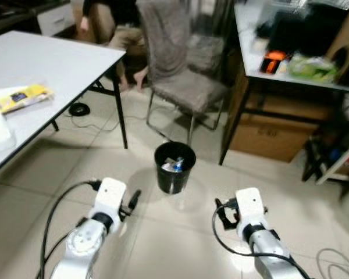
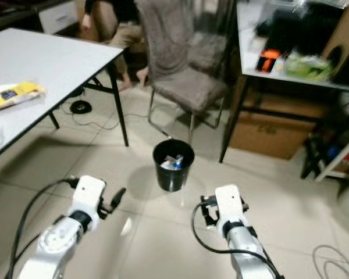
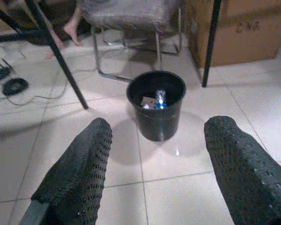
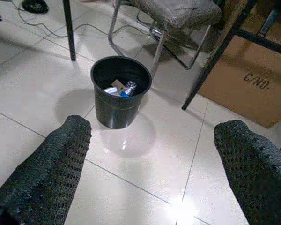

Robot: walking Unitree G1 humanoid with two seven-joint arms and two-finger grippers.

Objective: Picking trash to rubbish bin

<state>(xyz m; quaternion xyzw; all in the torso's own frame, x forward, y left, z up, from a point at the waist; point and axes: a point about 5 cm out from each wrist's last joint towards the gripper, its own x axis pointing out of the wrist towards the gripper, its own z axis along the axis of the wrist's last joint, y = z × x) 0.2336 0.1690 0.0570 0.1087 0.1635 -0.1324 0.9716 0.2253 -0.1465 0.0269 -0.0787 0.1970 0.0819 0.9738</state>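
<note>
Lived-in home room, part dining area, part storage. Pale glossy floor tiles point(image 1: 180, 232) throughout. White table point(image 1: 41, 70) on black legs at upper left, with a yellow packet point(image 1: 24, 96) on top. Grey fabric-draped chair point(image 1: 183, 70) on a metal frame at top centre. Cluttered desk point(image 1: 291, 75) at upper right, cardboard box point(image 1: 267, 136) stored beneath. Small black bin point(image 1: 174, 167) at centre floor. Loose cables point(image 1: 84, 113) across tiles under the table. Seated person's bare feet point(image 1: 132, 78) behind the chair.
</note>
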